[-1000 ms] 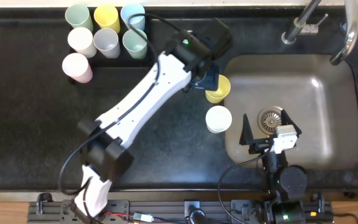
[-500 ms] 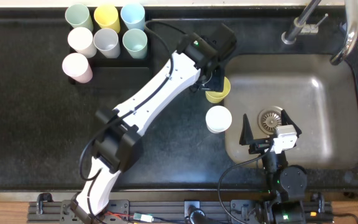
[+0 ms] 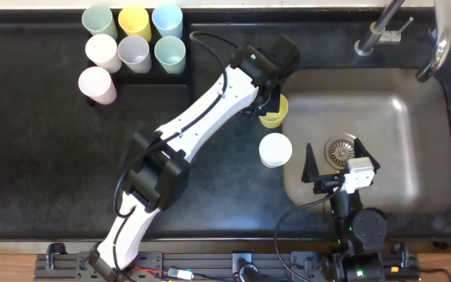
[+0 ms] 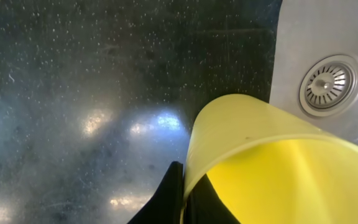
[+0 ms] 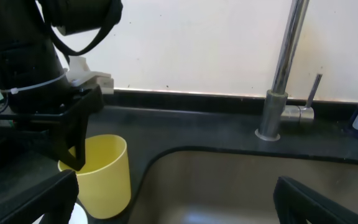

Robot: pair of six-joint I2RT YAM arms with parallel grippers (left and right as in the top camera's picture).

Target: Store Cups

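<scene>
A yellow cup [image 3: 275, 114] stands upright on the black counter at the sink's left rim. My left gripper [image 3: 270, 103] is shut on its rim, one finger inside and one outside; in the left wrist view the fingertips [image 4: 174, 186] pinch the yellow cup's [image 4: 272, 168] wall. A white cup [image 3: 275, 150] stands just in front of it. The right wrist view has the yellow cup [image 5: 104, 177] with the left gripper [image 5: 73, 155] on it. My right gripper [image 3: 337, 159] hangs open over the sink, holding nothing.
Several pastel cups stand in a black holder [image 3: 143, 70] at the counter's back left, with a pink cup [image 3: 96, 84] beside it. The steel sink [image 3: 402, 117] with its drain [image 3: 340, 149] lies to the right, and a faucet [image 3: 378, 31] stands behind it.
The left arm's wrist has shifted a little right and down over the yellow cup and settled on its rim. The cup has hardly moved. The right arm kept still.
</scene>
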